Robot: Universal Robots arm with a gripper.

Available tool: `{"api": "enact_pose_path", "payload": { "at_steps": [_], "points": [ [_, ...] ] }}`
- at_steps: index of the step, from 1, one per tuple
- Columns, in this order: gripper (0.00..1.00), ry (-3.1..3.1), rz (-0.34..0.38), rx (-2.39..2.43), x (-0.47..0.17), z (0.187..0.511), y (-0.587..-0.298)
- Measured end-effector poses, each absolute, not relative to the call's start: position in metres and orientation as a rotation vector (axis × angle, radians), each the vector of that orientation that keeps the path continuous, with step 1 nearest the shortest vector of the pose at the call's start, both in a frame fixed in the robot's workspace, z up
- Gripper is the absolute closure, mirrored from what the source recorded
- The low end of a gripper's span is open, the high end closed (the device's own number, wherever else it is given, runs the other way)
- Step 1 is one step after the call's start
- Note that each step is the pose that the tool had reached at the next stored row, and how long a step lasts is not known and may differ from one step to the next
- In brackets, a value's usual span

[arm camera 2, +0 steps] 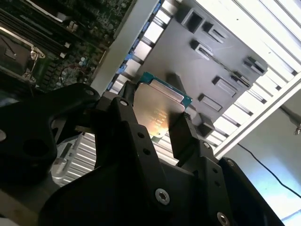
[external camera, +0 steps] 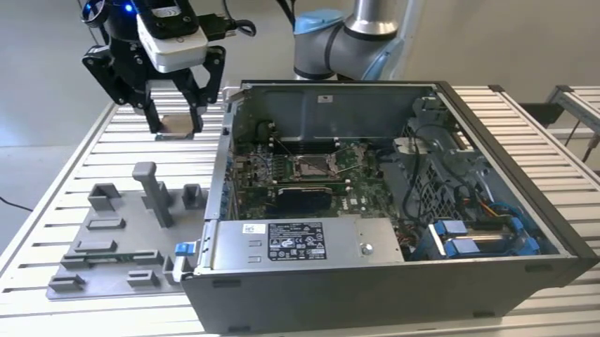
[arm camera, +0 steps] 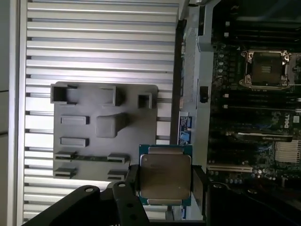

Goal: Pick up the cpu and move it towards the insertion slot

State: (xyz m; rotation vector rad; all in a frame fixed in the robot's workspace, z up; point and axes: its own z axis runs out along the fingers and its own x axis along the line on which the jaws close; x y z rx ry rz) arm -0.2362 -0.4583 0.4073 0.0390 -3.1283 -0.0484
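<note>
The gripper (external camera: 176,128) is closed on the cpu (arm camera: 164,177), which is clamped by two opposite edges so that its metal face is left uncovered. It appears to be raised off the desk (external camera: 122,154), past the moulded tray (external camera: 112,235) and outside the computer case (external camera: 375,288). The insertion slot (external camera: 310,166) lies well apart, inside the case.

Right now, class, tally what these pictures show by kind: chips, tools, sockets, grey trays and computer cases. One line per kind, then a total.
Chip, held in the tool: 1
Tool: 1
Socket, inside the case: 1
Grey tray: 1
Computer case: 1
Total: 5
</note>
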Motion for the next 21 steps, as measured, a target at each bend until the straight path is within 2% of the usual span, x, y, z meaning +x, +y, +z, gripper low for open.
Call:
{"api": "enact_pose_path", "payload": {
  "at_steps": [21],
  "points": [
    [1.00,-3.128,-0.047,0.039,-0.159,0.407,-0.458]
  ]
}}
